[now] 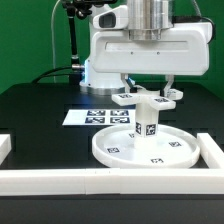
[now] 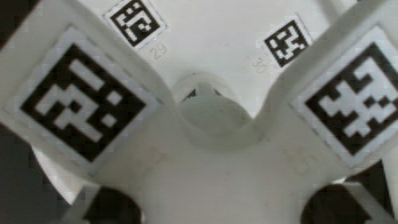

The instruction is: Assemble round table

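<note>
The large round disc [image 1: 120, 152] lies flat on the black table near the front wall. The short cylindrical post [image 1: 147, 124] stands upright on the disc's middle. The cross-shaped foot [image 1: 133, 98] sits level on top of the post. In the wrist view the foot [image 2: 89, 100] fills the picture, with tagged arms spreading from its round centre hub [image 2: 217, 112]. My gripper [image 1: 150, 90] comes straight down over the post. It also shows in the wrist view [image 2: 228, 205], where its dark fingertips [image 2: 111, 205] flank one arm of the foot and press on it.
The marker board [image 1: 88, 116] lies flat behind the disc. White border walls stand along the front [image 1: 110, 182], at the exterior view's left [image 1: 5, 146] and at its right [image 1: 212, 150]. The arm's white base [image 1: 100, 60] stands behind.
</note>
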